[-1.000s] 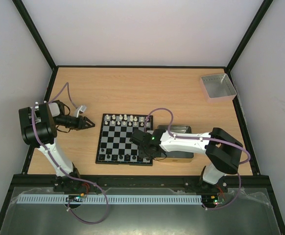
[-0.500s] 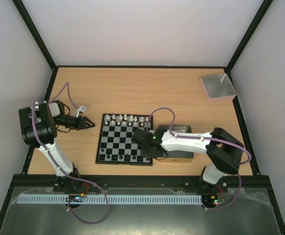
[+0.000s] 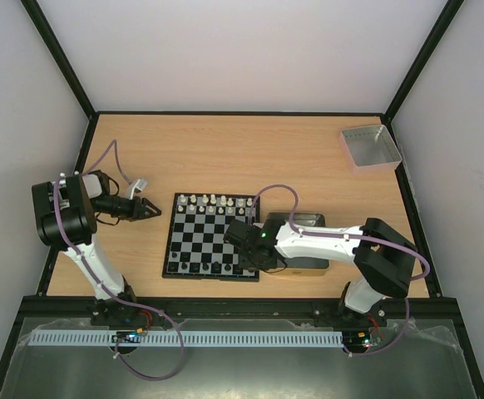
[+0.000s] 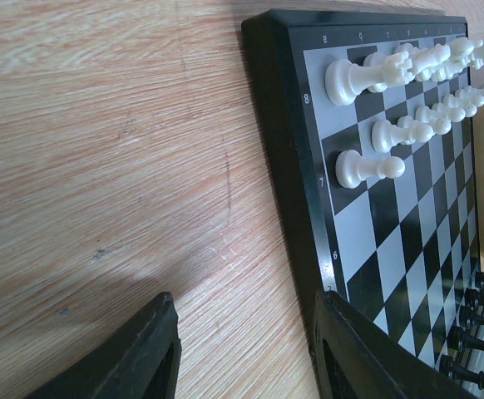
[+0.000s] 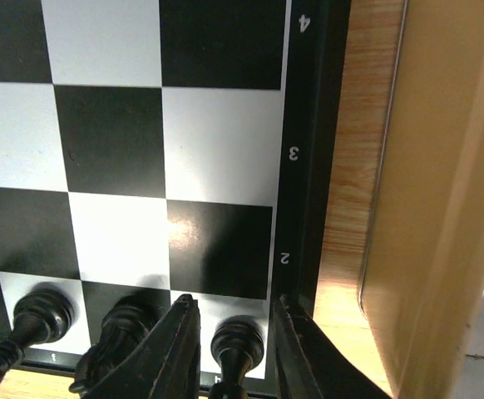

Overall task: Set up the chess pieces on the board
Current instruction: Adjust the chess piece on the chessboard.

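1. While checking the right gripper (image 5: 232, 328), note narrow jaws: one finger on either side of a tiny glossy black chess piece (image 5: 235, 353), with a slim gap on each side and no grip apparent.
2. Locate that piece upright on the near right corner square of the small square chessboard of black and silvery-white squares (image 3: 190, 237), just beside two more black figurines (image 5: 113, 332) in the near edge row. Cannot tell its type from this angle.
3. Judge the step in hand as the release of a black back-row piece, close to done.
4. Find the left gripper (image 4: 242, 328) moderately open and empty, low over the pale wooden tabletop (image 4: 101, 125), just beside the board's left border.
5. See white figurines (image 4: 367, 79) lined up in two rows at the far edge. See bare squares directly ahead of the black row in the right wrist view, so reckon that black pawns are outstanding on that side.
6. Next, lift straight up with the fingers kept parted and avoid clipping the corner piece or its neighbours. Then probably reach for the gold-rimmed rectangular metal tin (image 3: 304, 220) just right of the board, whose contents are not visible.
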Robot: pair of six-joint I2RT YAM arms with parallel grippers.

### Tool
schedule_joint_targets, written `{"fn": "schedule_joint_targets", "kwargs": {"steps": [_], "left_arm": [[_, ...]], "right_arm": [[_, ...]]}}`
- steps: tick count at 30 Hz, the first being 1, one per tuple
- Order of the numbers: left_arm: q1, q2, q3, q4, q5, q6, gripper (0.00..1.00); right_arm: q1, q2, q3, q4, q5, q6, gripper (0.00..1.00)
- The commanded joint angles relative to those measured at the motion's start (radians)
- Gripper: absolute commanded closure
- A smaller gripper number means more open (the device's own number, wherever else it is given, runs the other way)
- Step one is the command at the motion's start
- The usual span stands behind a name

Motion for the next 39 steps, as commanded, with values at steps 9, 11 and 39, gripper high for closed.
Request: {"fn": "schedule_joint_targets", "kwargs": {"steps": [9,11,39], "left_arm": [[0.010,0.078,-0.044,0.025,-0.262,0.011,0.53],[0.010,0.078,-0.043,0.024,-0.261,0.011,0.53],[0.017,0.079,-0.041,0.025,-0.260,0.009,0.53]], "right_arm": [[0.032,-0.011,-0.017,0.016,-0.025,0.023,0.76],[0.033,-0.007,-0.014,0.016,-0.024,0.021,0.76],[0.032,0.001,-0.036,0.043,-0.025,0.033,0.77]]}}
